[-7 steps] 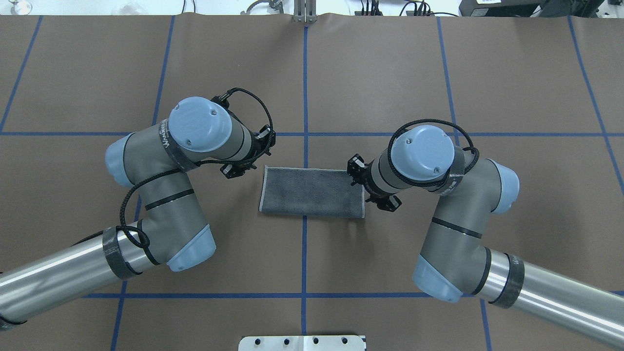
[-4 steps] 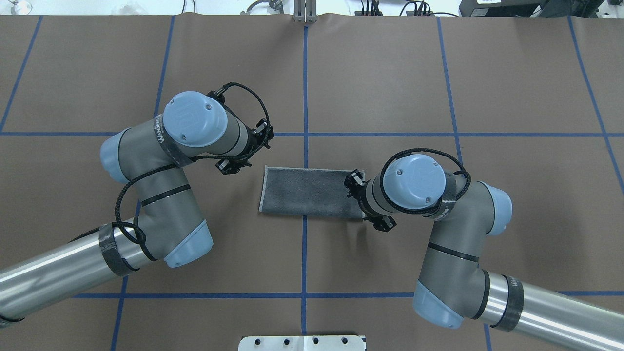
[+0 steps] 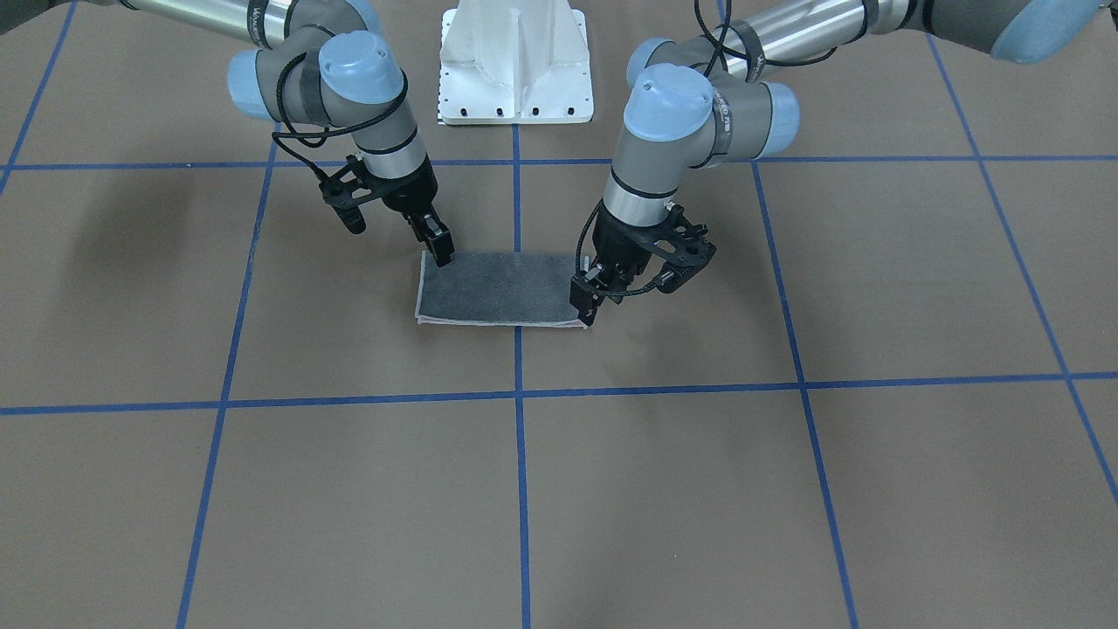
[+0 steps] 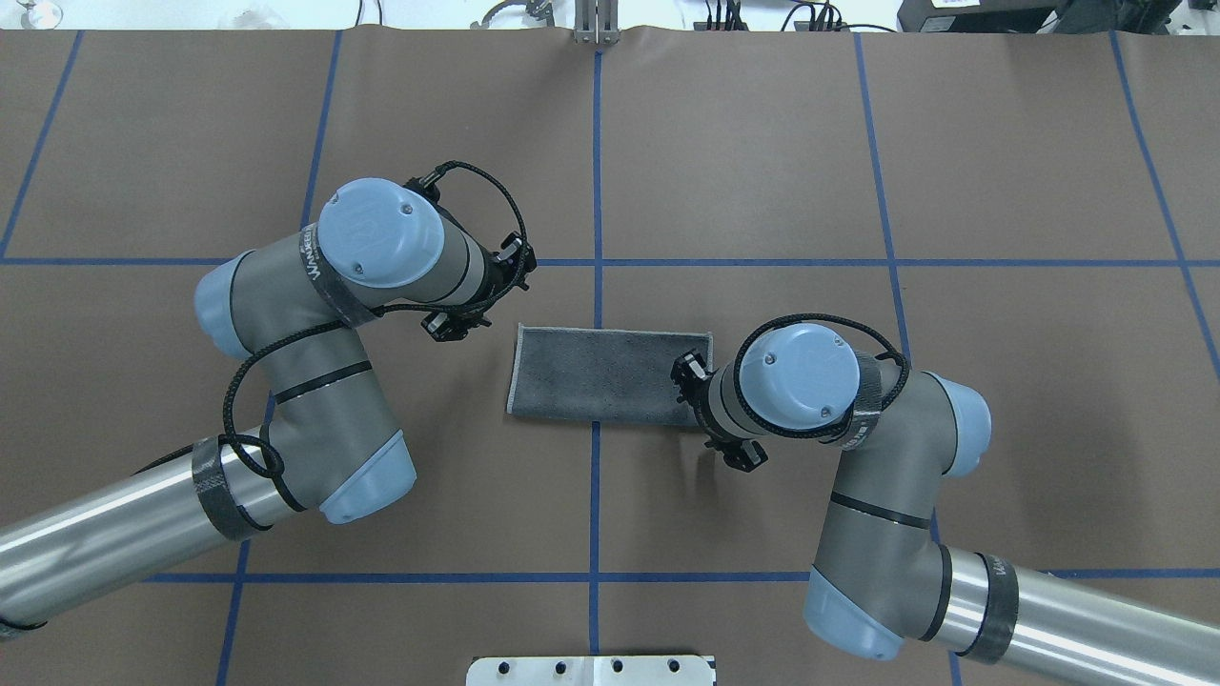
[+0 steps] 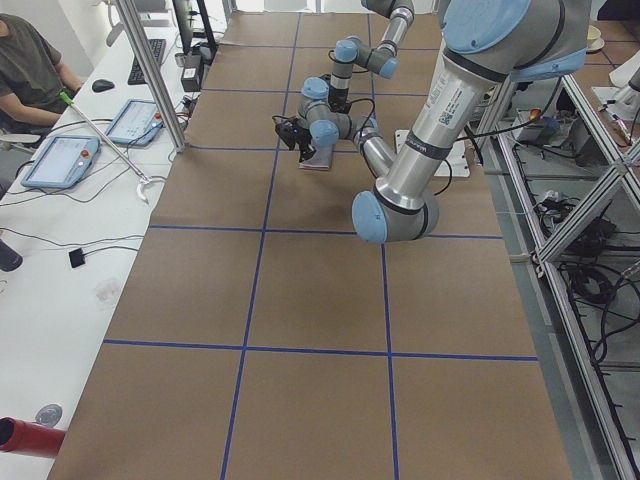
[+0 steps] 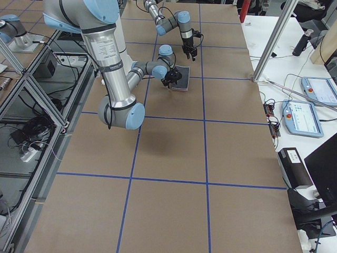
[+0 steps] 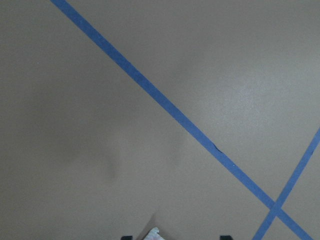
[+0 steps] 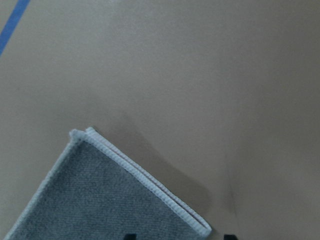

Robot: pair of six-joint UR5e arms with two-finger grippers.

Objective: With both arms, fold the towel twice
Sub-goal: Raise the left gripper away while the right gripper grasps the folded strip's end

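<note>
Towel (image 4: 600, 372), grey face up, flat on table (image 4: 762, 143)

The small grey terry-cloth towel (image 3: 502, 288) lies flat on the brown table (image 3: 786, 489). Seen from the robot, the black two-finger left end effector (image 3: 587, 307) is at its far-left corner, the right end effector (image 3: 442, 253) at its near-right.

- Two jointed arms, the left arm (image 4: 315, 381) and the right arm (image 4: 886, 476), have matte grey joint housings and polished silver tubes.
- Rounded light-blue caps (image 4: 381, 233) close the joints, dotted with small screws (image 4: 407, 209).
- Black braided cables (image 4: 808, 318) loop at each wrist.
- Dark bands (image 4: 217, 491) ring the tubes.
- Pale lettering (image 4: 317, 259) marks the grey housings.
- The left hand (image 3: 587, 306) and the right hand (image 3: 441, 249) are black, each with two fingers.
- The pedestal base (image 3: 515, 65) is white, with a row of bolt holes.
</note>
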